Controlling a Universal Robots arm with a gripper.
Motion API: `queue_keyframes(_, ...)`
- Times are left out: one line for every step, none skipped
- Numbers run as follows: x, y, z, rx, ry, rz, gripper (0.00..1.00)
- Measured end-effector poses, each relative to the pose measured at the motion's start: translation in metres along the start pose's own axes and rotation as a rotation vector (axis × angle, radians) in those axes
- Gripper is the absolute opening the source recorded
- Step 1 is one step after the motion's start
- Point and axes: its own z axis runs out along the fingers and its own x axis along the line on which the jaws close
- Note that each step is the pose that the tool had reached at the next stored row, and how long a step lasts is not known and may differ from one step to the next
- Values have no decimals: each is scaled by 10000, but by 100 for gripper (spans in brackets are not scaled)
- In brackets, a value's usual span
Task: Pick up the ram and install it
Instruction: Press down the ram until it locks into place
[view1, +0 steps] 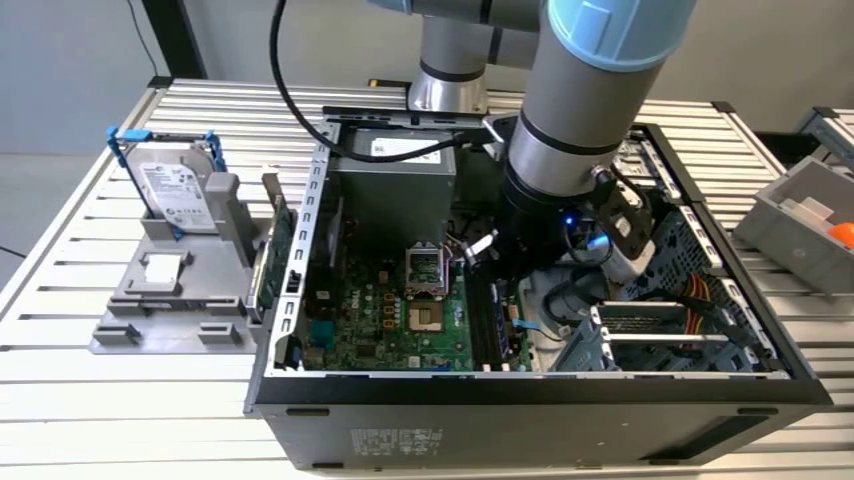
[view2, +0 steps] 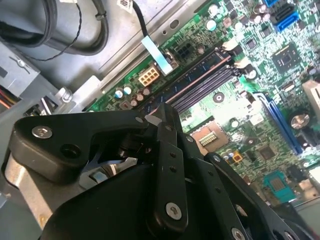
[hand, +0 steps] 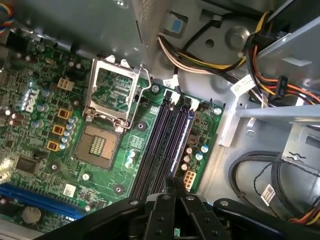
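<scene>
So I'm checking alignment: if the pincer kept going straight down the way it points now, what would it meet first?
Most likely the memory slots on the motherboard; the pincer sits right over them, though depth is hard to judge.

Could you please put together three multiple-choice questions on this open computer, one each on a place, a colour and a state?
1. What is the gripper nearest to?
A. the hard drive in its holder
B. the memory slots
C. the grey bin outside the case

2. What colour is the long expansion slot on the motherboard?
A. red
B. white
C. blue

3. In what state is the processor socket?
A. open and bare
B. covered by a heatsink
C. covered by a fan

Answers:
1 B: in the first wrist view the gripper sits over the memory slots.
2 C: the expansion slot shows blue.
3 A: the processor socket has its contacts exposed, and its load plate is flipped up.
</scene>
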Motion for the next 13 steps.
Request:
queue_keyframes(-4,-1,0,-1,2,-88,0)
queue_keyframes(-8,-3,0,-2,3,-171,0)
queue_keyframes(-12,-4,0,-3,5,-249,0)
queue_keyframes(-15,-5,0,-4,7,-332,0)
queue_keyframes(-17,-6,0,-5,9,-412,0)
queue_keyframes(-17,-6,0,-6,11,-497,0)
queue_keyframes(-18,-6,0,-7,14,-598,0)
queue_keyframes(-19,-6,0,-9,17,-711,0)
queue_keyframes(-19,-6,0,-11,20,-837,0)
queue_keyframes(-19,-6,0,-13,23,-964,0)
queue_keyframes(-19,-6,0,-17,25,-1084,0)
queue_keyframes(-20,-7,0,-21,27,-1203,0)
queue_keyframes(-20,-7,0,-26,29,-1315,0)
